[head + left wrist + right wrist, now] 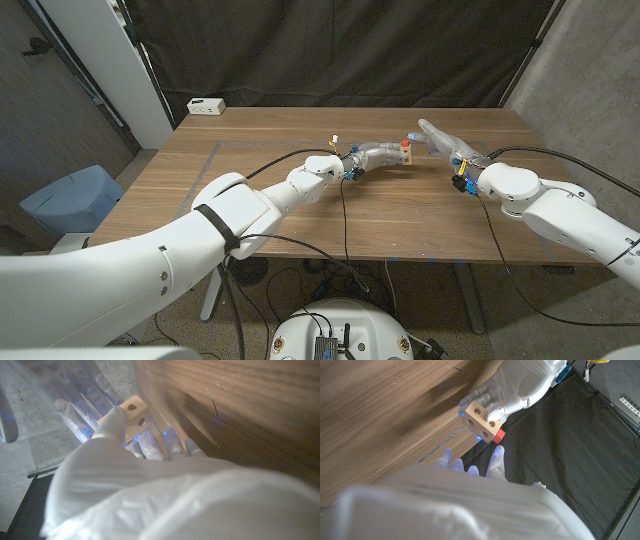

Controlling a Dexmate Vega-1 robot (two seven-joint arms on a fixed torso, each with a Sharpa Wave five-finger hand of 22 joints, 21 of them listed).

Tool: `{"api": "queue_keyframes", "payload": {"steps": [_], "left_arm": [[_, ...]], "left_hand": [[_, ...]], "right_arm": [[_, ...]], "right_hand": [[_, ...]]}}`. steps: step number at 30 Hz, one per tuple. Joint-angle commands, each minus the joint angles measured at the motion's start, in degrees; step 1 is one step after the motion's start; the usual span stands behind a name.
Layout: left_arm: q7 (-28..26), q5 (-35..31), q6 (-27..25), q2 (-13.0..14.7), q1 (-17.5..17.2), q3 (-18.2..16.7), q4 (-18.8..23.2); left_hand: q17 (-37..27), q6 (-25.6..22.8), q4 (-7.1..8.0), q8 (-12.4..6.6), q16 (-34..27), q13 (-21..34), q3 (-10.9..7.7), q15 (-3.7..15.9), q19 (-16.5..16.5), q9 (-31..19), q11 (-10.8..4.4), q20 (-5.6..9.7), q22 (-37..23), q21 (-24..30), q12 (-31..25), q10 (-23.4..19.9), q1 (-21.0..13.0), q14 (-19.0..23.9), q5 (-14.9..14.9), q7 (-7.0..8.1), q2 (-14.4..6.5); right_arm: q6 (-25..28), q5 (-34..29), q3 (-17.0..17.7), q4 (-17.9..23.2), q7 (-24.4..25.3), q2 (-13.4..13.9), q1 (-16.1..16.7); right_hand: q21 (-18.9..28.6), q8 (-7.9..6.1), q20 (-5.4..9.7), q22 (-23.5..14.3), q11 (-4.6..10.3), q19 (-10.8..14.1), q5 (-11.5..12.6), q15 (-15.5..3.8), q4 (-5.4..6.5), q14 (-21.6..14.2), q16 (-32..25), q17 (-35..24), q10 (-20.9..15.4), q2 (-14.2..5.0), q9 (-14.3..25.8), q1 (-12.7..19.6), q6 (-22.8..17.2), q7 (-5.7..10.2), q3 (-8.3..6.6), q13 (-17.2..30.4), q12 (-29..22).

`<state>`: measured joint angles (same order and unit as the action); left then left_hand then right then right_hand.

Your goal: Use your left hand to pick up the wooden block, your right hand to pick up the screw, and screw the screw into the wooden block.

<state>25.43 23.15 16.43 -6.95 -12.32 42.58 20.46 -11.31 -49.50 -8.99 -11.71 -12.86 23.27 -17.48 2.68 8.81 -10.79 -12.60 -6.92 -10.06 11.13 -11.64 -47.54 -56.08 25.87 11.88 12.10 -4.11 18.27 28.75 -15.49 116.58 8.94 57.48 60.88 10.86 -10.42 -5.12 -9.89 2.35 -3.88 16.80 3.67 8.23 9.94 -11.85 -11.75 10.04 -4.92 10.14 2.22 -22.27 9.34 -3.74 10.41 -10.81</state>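
Presently the left hand (375, 155) grasps the wooden block (481, 421) above the table (285, 235); the right hand (445, 140), just beside the block, is open and empty.

Wooden tabletop (300, 215), plank grain, pale marked outline across the far part and down the left side. White socket box (206, 105) at the far-left corner, about 10 o'clock from tabletop centre. Black curtain (340, 50) hung behind at 12 o'clock. Blue bin (70, 200) on the floor at 9 o'clock. Grey wall panel (590, 90) at 2 o'clock.
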Motion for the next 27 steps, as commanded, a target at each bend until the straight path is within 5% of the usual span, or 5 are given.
{"api": "queue_keyframes", "payload": {"steps": [1, 27], "left_arm": [[-0.1, 0.0, 0.0, -0.1, 0.1, 0.2, 0.0], [1.6, 0.1, 2.7, 0.1, -0.6, -0.3, 0.2]], "left_hand": [[-0.2, -2.9, 0.30, -0.52, -0.1, 0.1, -0.35, 3.25, 0.2, -0.3, 0.19, 0.16, -0.2, 0.4, -0.4, -0.6, 0.1, 0.7, 0.2, -2.25, -0.8], [-0.2, -2.8, 0.29, -0.49, -0.1, 0.1, -0.36, 3.17, 0.2, -0.3, 0.19, 0.24, -0.2, 0.4, -0.4, -0.5, 0.1, 0.7, 0.3, -2.27, -0.8]], "right_arm": [[-1.0, -0.6, -2.0, -2.3, -1.4, -1.2, -2.4], [-1.5, -0.1, -2.7, -3.3, -1.7, -1.7, -2.6]], "right_hand": [[0.1, 0.04, -0.40, 0.0, -0.17, 0.2, 0.4, 0.40, -0.06, 7.1, -0.1, 0.1, 2.8, -1.33, 0.0, 0.6, 0.3, -0.17, -0.29, 0.1, -0.2], [0.1, -0.06, -0.36, 0.0, -0.30, 0.2, 0.4, 0.41, -0.05, 7.0, -0.1, 0.1, 2.7, -1.36, 0.0, 0.6, 0.2, -0.10, -0.32, 0.1, -0.2]]}}
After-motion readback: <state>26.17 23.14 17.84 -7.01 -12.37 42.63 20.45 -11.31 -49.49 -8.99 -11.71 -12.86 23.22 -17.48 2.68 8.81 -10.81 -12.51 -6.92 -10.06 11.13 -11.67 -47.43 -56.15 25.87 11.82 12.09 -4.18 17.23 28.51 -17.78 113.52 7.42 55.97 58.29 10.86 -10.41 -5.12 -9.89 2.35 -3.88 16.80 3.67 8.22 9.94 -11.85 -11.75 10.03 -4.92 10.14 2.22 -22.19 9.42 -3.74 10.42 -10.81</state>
